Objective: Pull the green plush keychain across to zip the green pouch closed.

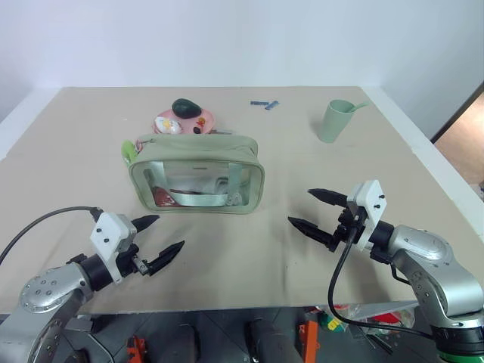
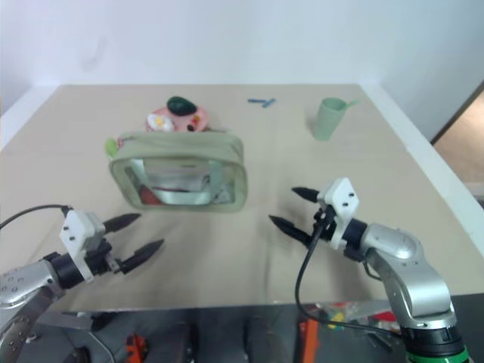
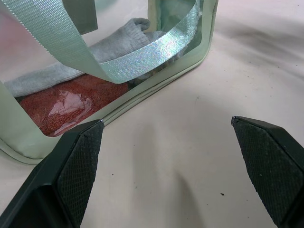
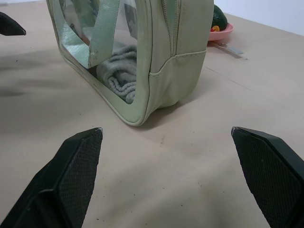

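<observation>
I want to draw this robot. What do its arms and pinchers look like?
Both arms are shiny silver-grey metal with rounded joints and small screws. Each ends in a white blocky piece and black parts. The left gripper and right gripper each have two black pointed fingers with bumpy, grippy inner pads. A black cable loops off each arm.

pouch [image 1: 197,175] mid tabletop [image 1: 68,151], keychain [image 1: 130,152] at its left end, plate [image 1: 187,122] right behind it, cup [image 1: 335,120] far right, 2 tools near edge
</observation>
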`<state>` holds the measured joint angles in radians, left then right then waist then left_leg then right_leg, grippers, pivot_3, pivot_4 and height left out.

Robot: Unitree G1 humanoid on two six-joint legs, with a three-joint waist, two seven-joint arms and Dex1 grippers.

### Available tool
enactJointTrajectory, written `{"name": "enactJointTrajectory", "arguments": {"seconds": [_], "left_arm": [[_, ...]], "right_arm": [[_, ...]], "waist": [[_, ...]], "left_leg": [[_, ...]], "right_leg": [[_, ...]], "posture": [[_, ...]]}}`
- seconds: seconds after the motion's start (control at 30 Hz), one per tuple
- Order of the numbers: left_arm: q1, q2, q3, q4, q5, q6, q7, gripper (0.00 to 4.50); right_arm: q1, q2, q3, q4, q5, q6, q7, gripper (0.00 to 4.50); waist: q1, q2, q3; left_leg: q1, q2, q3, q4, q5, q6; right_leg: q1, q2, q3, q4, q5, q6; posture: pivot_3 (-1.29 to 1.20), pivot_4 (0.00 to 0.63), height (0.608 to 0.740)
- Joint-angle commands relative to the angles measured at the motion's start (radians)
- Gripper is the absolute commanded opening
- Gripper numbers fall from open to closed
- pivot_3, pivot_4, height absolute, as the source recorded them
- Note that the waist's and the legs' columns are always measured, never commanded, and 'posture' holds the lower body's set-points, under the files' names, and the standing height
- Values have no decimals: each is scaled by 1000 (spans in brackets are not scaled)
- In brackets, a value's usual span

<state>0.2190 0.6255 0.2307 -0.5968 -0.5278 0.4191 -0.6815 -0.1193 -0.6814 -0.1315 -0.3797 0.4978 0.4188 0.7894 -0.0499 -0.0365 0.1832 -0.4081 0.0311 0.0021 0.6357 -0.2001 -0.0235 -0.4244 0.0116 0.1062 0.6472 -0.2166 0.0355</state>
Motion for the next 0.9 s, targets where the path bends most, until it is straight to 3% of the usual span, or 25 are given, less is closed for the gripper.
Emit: {"name": "enactJointTrajectory", "arguments": {"seconds": [0.03,0.13,0.47,0.67,0.8,0.9], "left_arm": [[-39,0,17,0,-16,-14,1,4455],[-67,-13,31,6,-92,16,-16,4455],[-86,13,28,-7,-151,14,-77,4455],[-129,43,3,-66,-248,69,-101,4455],[-191,66,-5,-74,-300,122,-95,4455],[-203,74,-2,-71,-309,136,-84,4455]], "right_arm": [[-9,-15,-22,-38,9,-10,10,4500],[-7,-21,-32,-33,1,-22,14,4500],[-3,-21,-41,-27,0,-40,25,4500],[-218,1,13,4,24,20,6,4500],[-416,60,131,72,-14,23,33,4500],[-469,93,174,117,-37,11,42,4500]], "waist": [[0,0,0],[1,0,0],[1,0,0],[-5,1,1],[-10,0,0],[-11,0,0]], "left_leg": [[0,0,0,0,0,0],[0,0,0,0,0,0],[0,0,0,0,0,0],[0,0,1,1,0,0],[1,0,0,1,1,1],[1,1,0,1,1,1]], "right_leg": [[0,0,0,0,0,0],[0,0,-1,0,0,0],[0,0,-1,0,0,0],[0,0,1,0,0,0],[1,1,0,0,0,0],[1,1,0,1,1,0]], "posture": [[0,150,740],[0,150,740],[0,150,740],[0,150,740],[0,150,740],[0,150,740]]}}
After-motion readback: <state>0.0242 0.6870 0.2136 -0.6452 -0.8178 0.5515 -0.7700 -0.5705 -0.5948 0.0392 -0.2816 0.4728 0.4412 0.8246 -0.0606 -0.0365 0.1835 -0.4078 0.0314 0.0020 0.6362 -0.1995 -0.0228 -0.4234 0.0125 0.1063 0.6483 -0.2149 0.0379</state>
